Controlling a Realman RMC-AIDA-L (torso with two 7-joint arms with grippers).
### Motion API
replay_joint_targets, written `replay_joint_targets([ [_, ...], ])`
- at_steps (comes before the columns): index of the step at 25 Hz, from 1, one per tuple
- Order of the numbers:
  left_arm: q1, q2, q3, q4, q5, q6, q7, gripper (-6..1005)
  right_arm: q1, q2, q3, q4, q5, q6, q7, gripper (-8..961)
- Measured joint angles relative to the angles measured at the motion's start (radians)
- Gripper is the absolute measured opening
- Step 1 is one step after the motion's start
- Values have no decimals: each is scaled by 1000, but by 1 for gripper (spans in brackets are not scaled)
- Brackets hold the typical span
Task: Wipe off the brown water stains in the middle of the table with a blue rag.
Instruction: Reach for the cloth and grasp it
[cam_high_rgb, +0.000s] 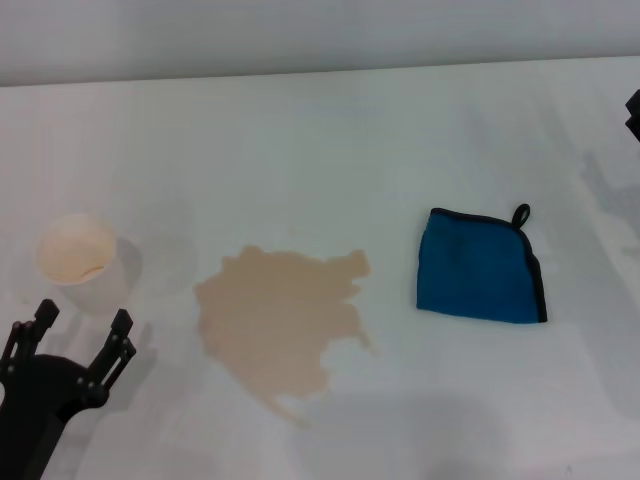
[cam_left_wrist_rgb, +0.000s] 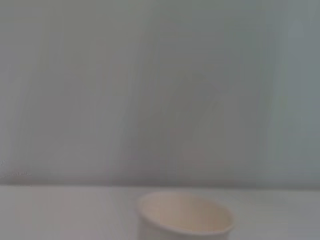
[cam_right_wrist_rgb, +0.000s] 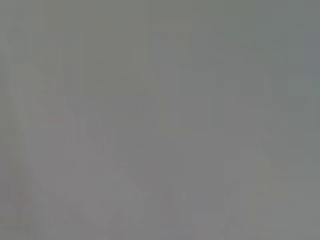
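Note:
The brown water stains (cam_high_rgb: 280, 318) form one tan blotch with ragged edges in the middle of the white table (cam_high_rgb: 300, 140). To the right of it, lying flat and apart from it, is the blue rag (cam_high_rgb: 478, 268), with black edging and a small loop at its far corner. My left gripper (cam_high_rgb: 80, 322) is at the near left, open and holding nothing, just in front of a paper cup. Only a black sliver of my right gripper (cam_high_rgb: 633, 112) shows at the right edge, well beyond the rag. The right wrist view shows only plain grey.
A white paper cup (cam_high_rgb: 82, 258) with a tan inner wall stands left of the stain; this cup (cam_left_wrist_rgb: 185, 216) also shows in the left wrist view against a pale wall. The table's far edge meets a grey wall.

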Motion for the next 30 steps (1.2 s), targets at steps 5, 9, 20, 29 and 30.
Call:
replay_joint_targets([
  [5, 43, 0, 0, 6, 8, 93, -14, 879, -1, -8, -97, -27, 0, 18, 109, 857],
  [9, 83, 1, -7, 3, -11, 193, -22, 879, -19, -17, -211, -109, 0, 18, 224, 856],
  [20, 112, 7, -11, -88, -163, 310, -111, 879, -45, -53, -388, -369, -168, -33, 454, 856],
  [29, 76, 7, -12, -152, -193, 303, -183, 875, -22, -67, -385, -785, -729, -186, 938, 856],
  [30, 74, 7, -12, -153, -194, 302, -185, 875, -15, -67, -384, -812, -779, -183, 974, 856],
])
